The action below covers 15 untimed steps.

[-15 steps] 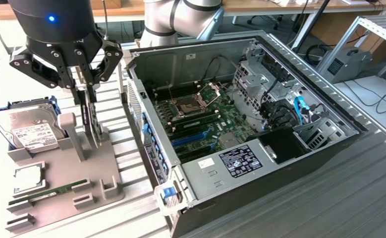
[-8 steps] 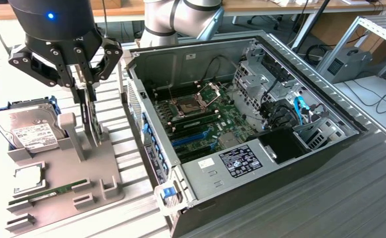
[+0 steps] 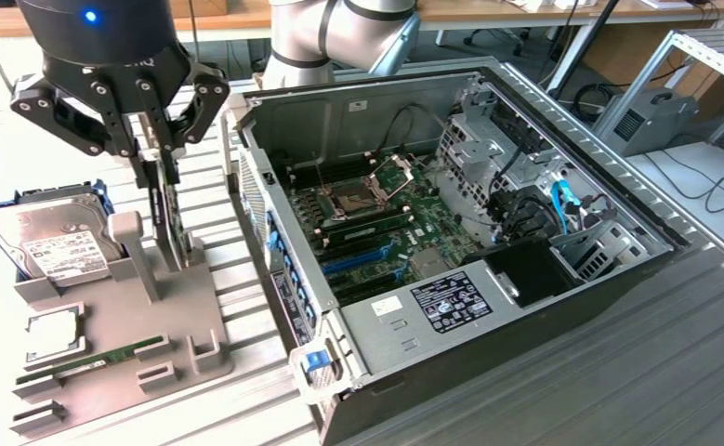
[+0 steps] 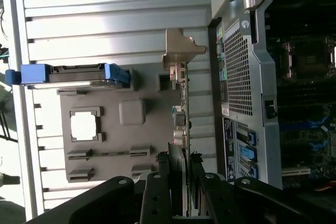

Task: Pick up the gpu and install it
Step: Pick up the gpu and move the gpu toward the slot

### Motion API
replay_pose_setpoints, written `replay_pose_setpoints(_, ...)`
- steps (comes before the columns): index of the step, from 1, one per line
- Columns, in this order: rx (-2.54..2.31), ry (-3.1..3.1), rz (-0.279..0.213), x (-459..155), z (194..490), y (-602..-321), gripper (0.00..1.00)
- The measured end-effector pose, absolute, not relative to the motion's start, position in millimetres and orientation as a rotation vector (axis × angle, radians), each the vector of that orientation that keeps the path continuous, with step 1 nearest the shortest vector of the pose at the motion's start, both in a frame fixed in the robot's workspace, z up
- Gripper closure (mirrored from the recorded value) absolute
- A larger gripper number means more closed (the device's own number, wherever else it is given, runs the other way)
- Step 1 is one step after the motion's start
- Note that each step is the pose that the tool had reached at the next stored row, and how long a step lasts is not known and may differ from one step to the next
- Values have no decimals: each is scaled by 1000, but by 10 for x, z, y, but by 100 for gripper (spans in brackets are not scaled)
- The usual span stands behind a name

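Observation:
The gpu [image 3: 168,221] is a thin dark card standing on edge in the grey holder [image 3: 151,321] at the exterior view's left. My gripper [image 3: 164,165] hangs straight above it, its two black fingers pressed against the card's upper part on either side. In the wrist view I see the gpu [image 4: 181,109] edge-on, its silver end bracket [image 4: 181,48] at the far end, and my gripper [image 4: 181,170] clamping the near end. The card's lower edge is still down at the holder. The open computer case [image 3: 336,98] lies beside it, its motherboard [image 3: 393,218] and blue slots [image 3: 359,262] exposed.
The holder also carries a silver hard drive [image 3: 54,243] in a blue frame, a square chip [image 3: 49,334] and a green memory stick [image 3: 89,358]. Cables and drive bays [image 3: 547,209] fill the case's far side. The case wall [image 4: 247,82] stands close beside the card.

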<state>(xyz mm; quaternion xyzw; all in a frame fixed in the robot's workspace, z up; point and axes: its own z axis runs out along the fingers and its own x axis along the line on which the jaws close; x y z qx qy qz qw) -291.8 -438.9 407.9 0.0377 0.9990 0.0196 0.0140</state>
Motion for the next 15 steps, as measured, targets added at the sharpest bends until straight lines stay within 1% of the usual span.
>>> replay_pose_setpoints(15, 117, 3111, 61, -2918, 4157, -4389, 73)
